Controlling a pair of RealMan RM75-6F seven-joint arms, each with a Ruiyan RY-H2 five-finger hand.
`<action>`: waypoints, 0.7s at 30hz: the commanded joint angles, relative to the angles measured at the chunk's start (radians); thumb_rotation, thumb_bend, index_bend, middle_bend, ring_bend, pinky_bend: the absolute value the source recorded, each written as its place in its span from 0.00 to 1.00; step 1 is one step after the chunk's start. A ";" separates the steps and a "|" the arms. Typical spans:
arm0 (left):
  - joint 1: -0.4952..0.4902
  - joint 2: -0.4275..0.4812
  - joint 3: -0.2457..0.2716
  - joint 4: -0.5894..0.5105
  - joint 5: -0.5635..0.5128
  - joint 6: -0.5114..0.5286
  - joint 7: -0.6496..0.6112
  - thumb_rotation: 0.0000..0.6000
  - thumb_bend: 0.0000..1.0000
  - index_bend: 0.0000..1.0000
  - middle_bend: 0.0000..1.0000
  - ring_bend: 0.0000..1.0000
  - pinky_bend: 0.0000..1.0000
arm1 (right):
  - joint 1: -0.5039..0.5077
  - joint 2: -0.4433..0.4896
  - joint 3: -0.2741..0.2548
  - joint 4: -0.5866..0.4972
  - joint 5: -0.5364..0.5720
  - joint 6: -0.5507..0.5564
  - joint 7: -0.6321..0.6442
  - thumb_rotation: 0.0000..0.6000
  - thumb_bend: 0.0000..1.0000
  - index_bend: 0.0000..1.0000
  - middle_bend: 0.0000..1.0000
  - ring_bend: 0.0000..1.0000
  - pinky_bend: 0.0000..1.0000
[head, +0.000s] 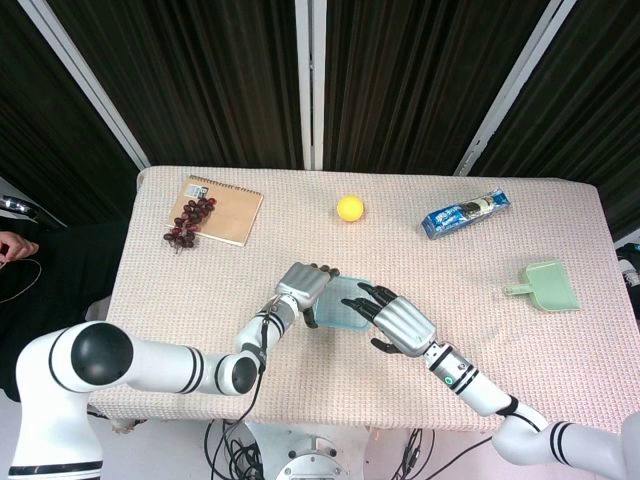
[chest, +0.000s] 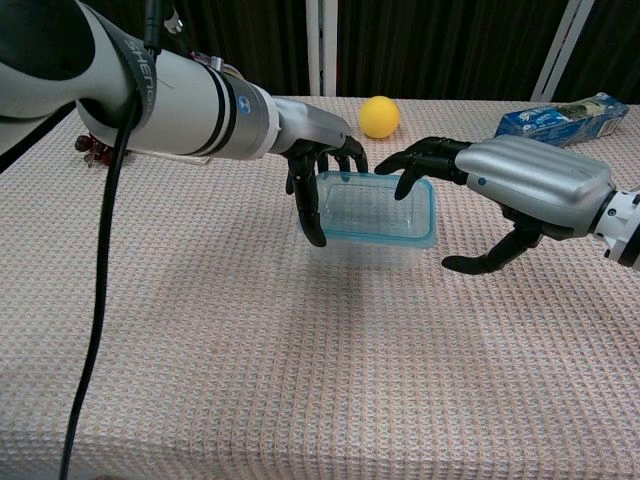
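A clear rectangular plastic container with a blue rim (head: 337, 303) (chest: 372, 207) sat near the middle of the table, toward its near edge, gripped at its left end by the robot's left hand (head: 303, 286) (chest: 318, 165). In the chest view, the left hand's dark fingers (chest: 303, 200) curled down over the container's left rim, the thumb outside the wall and the others along the far edge.

The right hand (head: 396, 320) (chest: 500, 190) was at the container's right end, holding nothing, its fingers spread wide. Its upper fingers reached over the container's far right corner, with fingertips (chest: 404, 180) at or just above the rim; whether they touched could not be told. Its thumb hung low to the right of the container, apart from the wall.

All stood on a table covered in a pinkish woven cloth (head: 400, 250) (chest: 300, 380). Farther back, a yellow ball (head: 350, 208) (chest: 379, 116) lay near the centre of the table's far side. At far left, a bunch of dark red grapes (head: 188, 222) (chest: 95, 145) rested partly on a tan spiral notebook (head: 228, 210). At far right lay a blue snack packet (head: 463, 214) (chest: 555, 117), and nearer on the right, well apart from the hands, a pale green plastic dustpan (head: 548, 285).
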 joint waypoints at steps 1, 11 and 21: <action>0.004 -0.002 -0.007 -0.002 0.003 0.006 0.006 1.00 0.00 0.25 0.31 0.23 0.41 | 0.007 -0.017 0.001 0.020 -0.007 0.017 -0.010 1.00 0.17 0.13 0.24 0.06 0.20; 0.014 -0.006 -0.023 -0.004 -0.003 0.007 0.035 1.00 0.00 0.25 0.31 0.23 0.41 | 0.026 -0.046 -0.012 0.063 -0.006 0.031 -0.011 1.00 0.17 0.15 0.25 0.06 0.20; 0.019 -0.012 -0.037 -0.002 -0.011 0.003 0.057 1.00 0.00 0.25 0.31 0.23 0.41 | 0.041 -0.063 -0.014 0.092 0.009 0.036 -0.008 1.00 0.17 0.16 0.25 0.06 0.19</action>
